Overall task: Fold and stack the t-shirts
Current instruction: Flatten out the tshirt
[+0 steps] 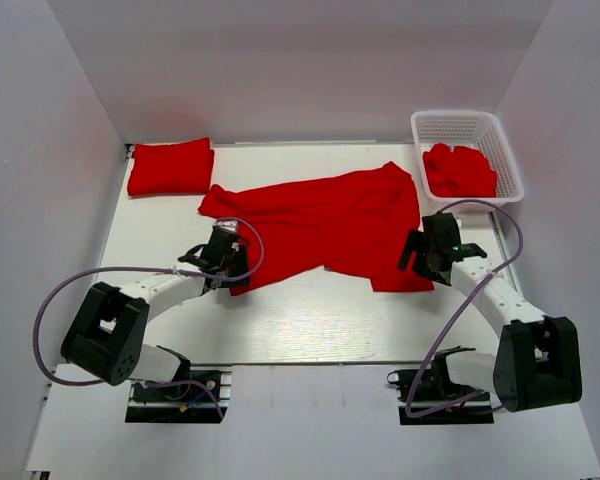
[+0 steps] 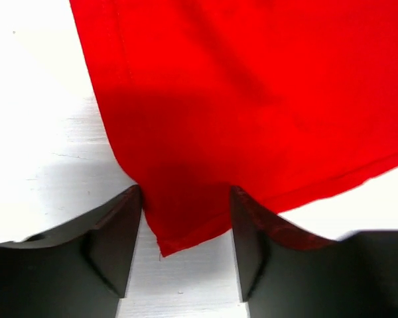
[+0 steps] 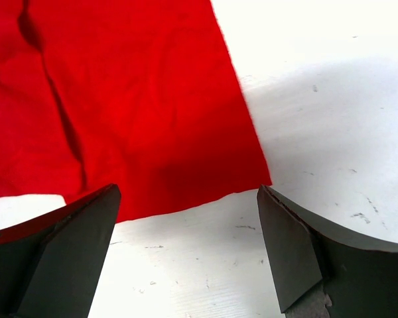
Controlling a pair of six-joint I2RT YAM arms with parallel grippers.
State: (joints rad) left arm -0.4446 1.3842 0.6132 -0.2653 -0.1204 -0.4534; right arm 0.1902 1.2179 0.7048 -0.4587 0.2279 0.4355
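Left gripper point(image 2: 186, 192) is part open, one finger on each side of a hem corner of the spread t-shirt point(image 1: 320, 225), closed on nothing. Right gripper point(image 3: 188, 189) is wide open above that shirt's other near corner, empty. The spread t-shirt lies at the centre of the table point(image 1: 310, 320). A folded t-shirt point(image 1: 170, 167) sits at 10 o'clock. A crumpled t-shirt point(image 1: 460, 170) is in the white basket point(image 1: 511, 165) at 2 o'clock.

We get bright, even overhead light; white table point(image 1: 310, 320) nearly blown out in wrist views. Soft shadows ahead of fingers point(image 2: 113, 232). Fingers bit blurry up close, top view sharp.
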